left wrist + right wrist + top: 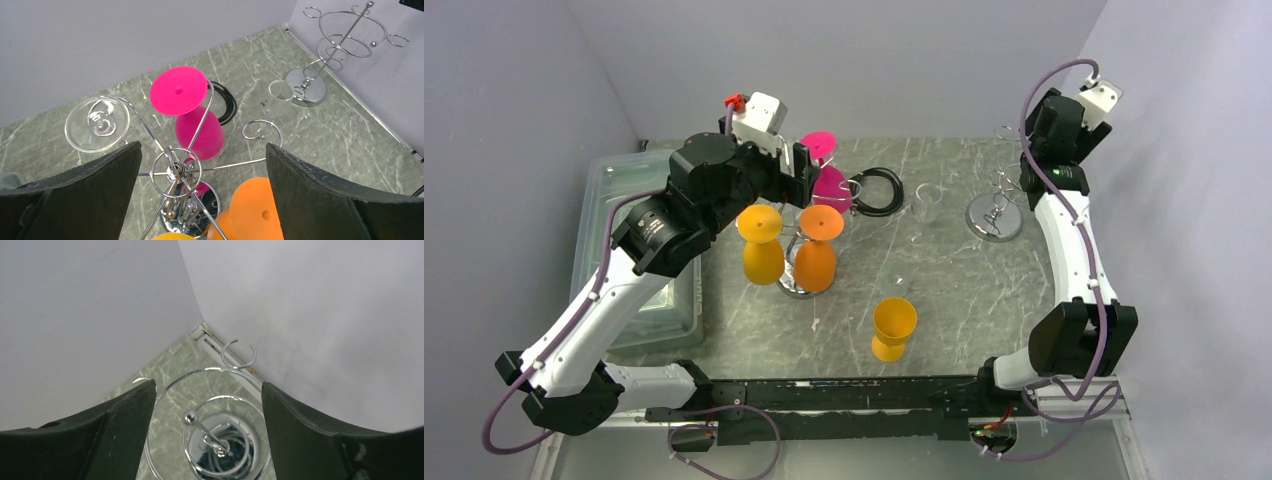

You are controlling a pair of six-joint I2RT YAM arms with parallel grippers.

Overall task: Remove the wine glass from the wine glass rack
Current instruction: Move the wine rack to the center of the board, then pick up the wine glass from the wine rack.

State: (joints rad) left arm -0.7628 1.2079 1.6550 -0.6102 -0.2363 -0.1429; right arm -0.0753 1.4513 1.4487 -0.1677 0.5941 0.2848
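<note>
Rack (175, 171) under L gripper (204, 147) (jaws wide)

A clear plastic bin (614, 190) sat at the left of the grey-green marbled surface (984, 300). A coiled black cable (896, 192) lay far back, and a small spiral chrome stand (995, 215) stood far right.

The left arm (624, 270) reaches up and inward from its base at the near left corner, elbow bent, its wrist levelled out toward the middle of the table. The left gripper (202, 195) points forward and down with its jaws spread wide and nothing between the pads. The right arm (1074, 250) rises almost straight along the right side and folds at the top, its right gripper (207, 432) nearly level, jaws parted and empty.
</note>
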